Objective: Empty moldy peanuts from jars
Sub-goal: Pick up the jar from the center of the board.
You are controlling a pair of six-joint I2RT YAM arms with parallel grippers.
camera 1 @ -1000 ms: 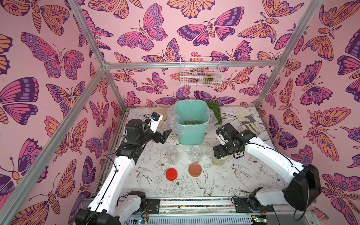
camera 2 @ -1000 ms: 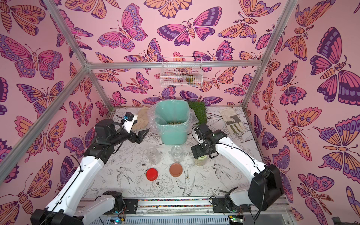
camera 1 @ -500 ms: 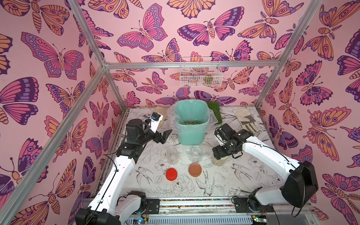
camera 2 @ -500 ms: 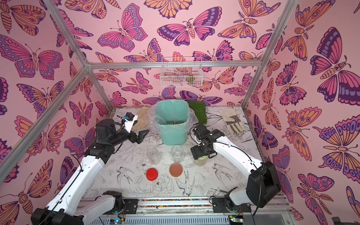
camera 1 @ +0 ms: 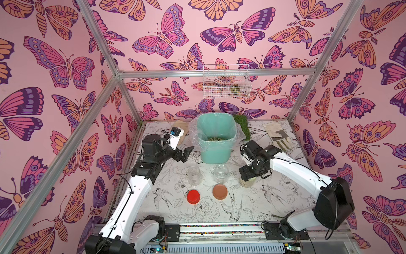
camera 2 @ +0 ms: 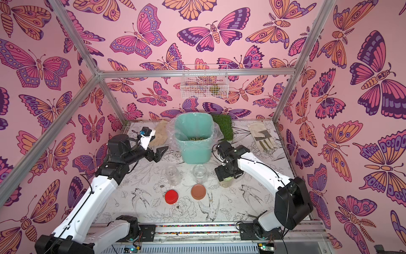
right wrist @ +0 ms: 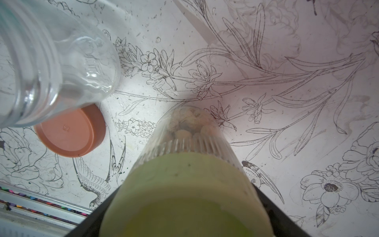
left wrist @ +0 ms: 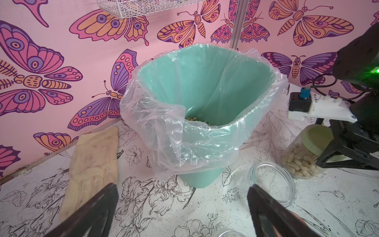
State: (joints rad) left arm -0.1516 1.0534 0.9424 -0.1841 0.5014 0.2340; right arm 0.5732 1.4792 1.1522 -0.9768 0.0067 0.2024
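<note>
**One jar (camera 1: 247, 184) left full, right pincer (camera 1: 247, 177) over its lid**

You've got three clear jars, all upright on the tabletop (camera 1: 252, 204), in a row in front of the teal bin (camera 1: 216, 152). Two are open and look empty: the left open jar (camera 1: 194, 174) and the middle open jar (camera 1: 221, 173). The third, on the right arm's side, wears a pale green lid (left wrist: 315, 139) and is packed w/ moldy peanuts (left wrist: 301, 162), pale beige ovals pressed against the clear wall. More peanuts, olive-green, lie at the bottom of the bin in both top views.

Lids, three total: the red lid (camera 1: 193, 196) and brown lid (camera 1: 220, 191) lie flat on the tabletop in front of the open jars, apart from each other. The green one is on its jar.

Pincers, two. The right one sits over the full jar from above, a finger on either side of the green lid, spread about lid-wide. You can't tell whether they press on it or stand just beside it. The left pincer (camera 1: 183, 155) hangs in the air on the left arm's side of the bin — fingers wide apart, holding nothing, touching nothing.
</note>
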